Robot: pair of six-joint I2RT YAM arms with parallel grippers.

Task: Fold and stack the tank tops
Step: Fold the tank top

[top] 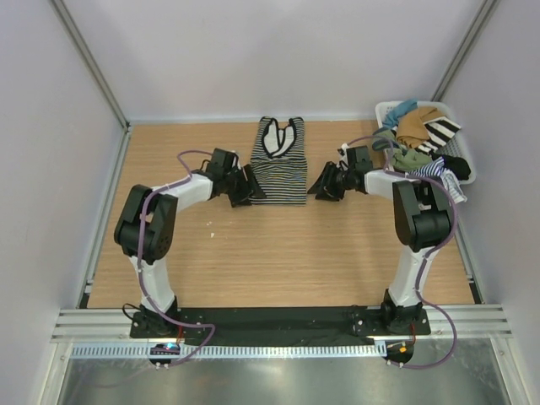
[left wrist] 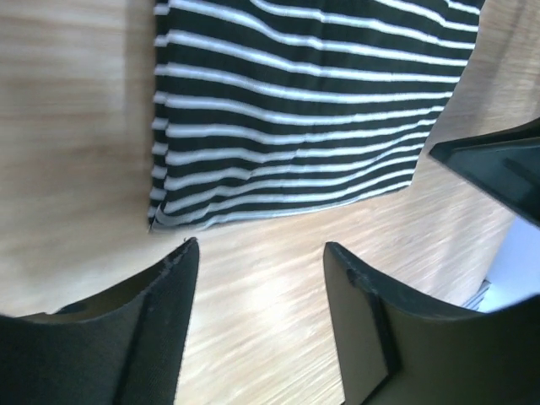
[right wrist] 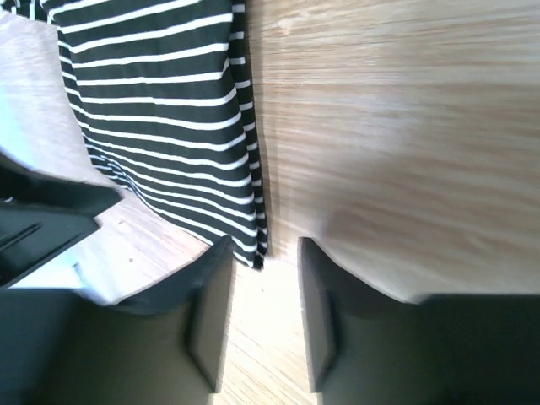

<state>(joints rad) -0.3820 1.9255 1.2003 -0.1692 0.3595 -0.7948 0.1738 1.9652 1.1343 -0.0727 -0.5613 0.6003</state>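
The fine black-and-white striped tank top (top: 279, 164) lies flat at the back middle of the table, neckline away from the arms. My left gripper (top: 252, 189) sits at its near-left corner, open, with only bare wood between the fingers (left wrist: 260, 253). The top's hem (left wrist: 304, 110) lies just beyond them. My right gripper (top: 317, 187) sits at the near-right corner, open and empty (right wrist: 263, 249), the top's corner (right wrist: 160, 118) just past its left fingertip. A blue-and-white striped top (top: 436, 172) hangs over the near edge of the basket.
A white basket (top: 386, 110) at the back right holds a heap of tan, green, teal and black clothes plus a bold striped cloth (top: 441, 131). White walls close in the table on three sides. Bare wood stretches between the top and the arm bases.
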